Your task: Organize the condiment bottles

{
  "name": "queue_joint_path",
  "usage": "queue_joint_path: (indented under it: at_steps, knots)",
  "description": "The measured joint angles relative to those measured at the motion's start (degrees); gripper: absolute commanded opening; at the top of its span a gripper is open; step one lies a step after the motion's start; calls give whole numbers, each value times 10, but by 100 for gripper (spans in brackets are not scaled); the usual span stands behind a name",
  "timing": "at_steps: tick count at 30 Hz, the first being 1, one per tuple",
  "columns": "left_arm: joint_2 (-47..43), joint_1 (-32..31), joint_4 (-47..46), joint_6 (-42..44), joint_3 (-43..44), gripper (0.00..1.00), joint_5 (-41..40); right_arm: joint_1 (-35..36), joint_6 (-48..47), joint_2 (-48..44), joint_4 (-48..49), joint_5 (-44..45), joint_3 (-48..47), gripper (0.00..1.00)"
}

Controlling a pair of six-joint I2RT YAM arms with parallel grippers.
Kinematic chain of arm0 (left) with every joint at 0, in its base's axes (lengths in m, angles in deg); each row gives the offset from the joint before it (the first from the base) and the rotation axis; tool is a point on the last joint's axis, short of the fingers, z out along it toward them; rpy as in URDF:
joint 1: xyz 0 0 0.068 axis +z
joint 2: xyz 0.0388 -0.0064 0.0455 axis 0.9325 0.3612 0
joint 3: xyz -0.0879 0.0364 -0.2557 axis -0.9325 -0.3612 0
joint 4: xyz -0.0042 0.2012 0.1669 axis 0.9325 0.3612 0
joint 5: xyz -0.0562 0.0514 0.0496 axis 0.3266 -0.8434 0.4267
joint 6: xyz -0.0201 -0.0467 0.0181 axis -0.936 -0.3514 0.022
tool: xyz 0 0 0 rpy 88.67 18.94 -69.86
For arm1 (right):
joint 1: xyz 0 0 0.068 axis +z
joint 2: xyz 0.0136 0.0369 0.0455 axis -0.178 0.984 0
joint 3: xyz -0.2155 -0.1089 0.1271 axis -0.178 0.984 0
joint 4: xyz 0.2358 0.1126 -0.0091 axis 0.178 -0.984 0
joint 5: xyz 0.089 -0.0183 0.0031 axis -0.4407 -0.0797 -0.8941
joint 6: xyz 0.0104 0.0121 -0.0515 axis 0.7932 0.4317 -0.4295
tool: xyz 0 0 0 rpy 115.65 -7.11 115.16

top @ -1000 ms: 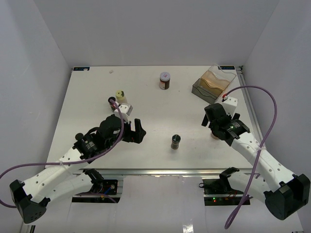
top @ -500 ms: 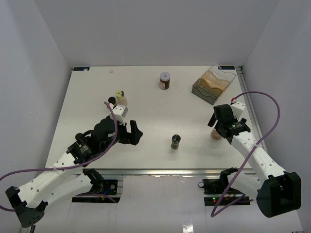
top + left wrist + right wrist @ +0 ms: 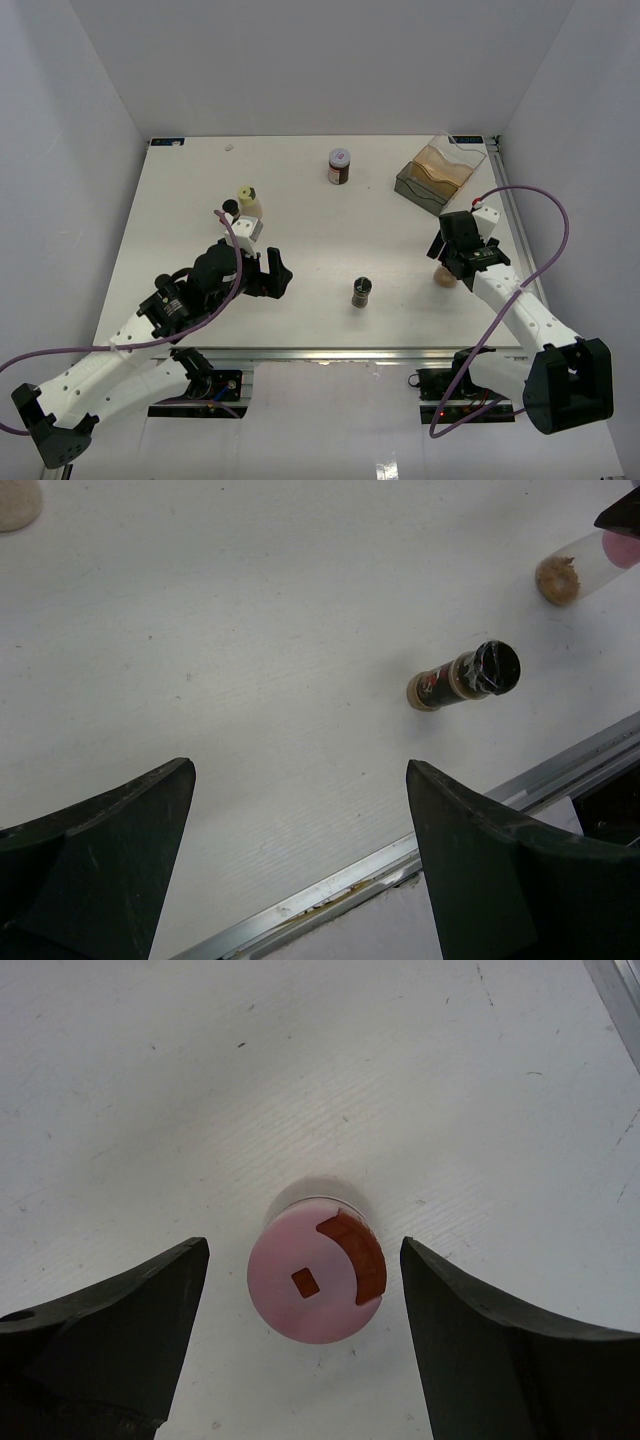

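In the top view a pink-capped bottle [image 3: 443, 277] stands at the right. My right gripper [image 3: 449, 262] is open just above it, a finger on each side. The right wrist view looks down on its pink cap [image 3: 315, 1280] between the open fingers of that gripper [image 3: 303, 1246], which do not touch it. A dark bottle with a black cap [image 3: 361, 291] stands mid-table and shows in the left wrist view [image 3: 465, 675]. My left gripper [image 3: 276, 272] is open and empty to the left of it [image 3: 300, 772]. A white-capped brown jar [image 3: 340, 165] stands at the back. A pale-yellow-capped bottle [image 3: 246, 200] and a small black-capped one [image 3: 229, 208] stand at the left.
The clear amber-tinted tray [image 3: 440, 172] stands at the back right, with no bottle in it. The table's metal front edge [image 3: 420, 855] runs just below my left gripper. A cream rounded thing [image 3: 15, 502] shows at the corner of the left wrist view.
My right gripper has come down toward the pink-capped bottle. My left gripper has drawn back a little to the left, still open. The bottles have not moved.
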Motion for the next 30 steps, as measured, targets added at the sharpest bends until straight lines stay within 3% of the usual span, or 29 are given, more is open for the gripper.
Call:
queue_joint_path:
  at_steps: [7, 11, 13, 15, 23, 30]
  knots:
    - [0, 0, 0, 0, 0, 98, -2, 0, -2, 14, 6, -4, 0, 74]
    - [0, 0, 0, 0, 0, 98, -1, -1, -2, 27, 6, -6, 1, 52]
    - [0, 0, 0, -2, 0, 98, 0, -1, -4, 29, 7, -6, 2, 25]
    - [0, 0, 4, -3, 0, 98, 2, -2, -5, 29, 8, -3, 2, 9]
    - [-16, 0, 34, -7, 0, 98, 4, -3, -40, 34, -5, -22, -26, 8]
    - [-37, 0, 34, -6, -1, 98, 4, -6, -129, 127, -20, -33, -285, 8]
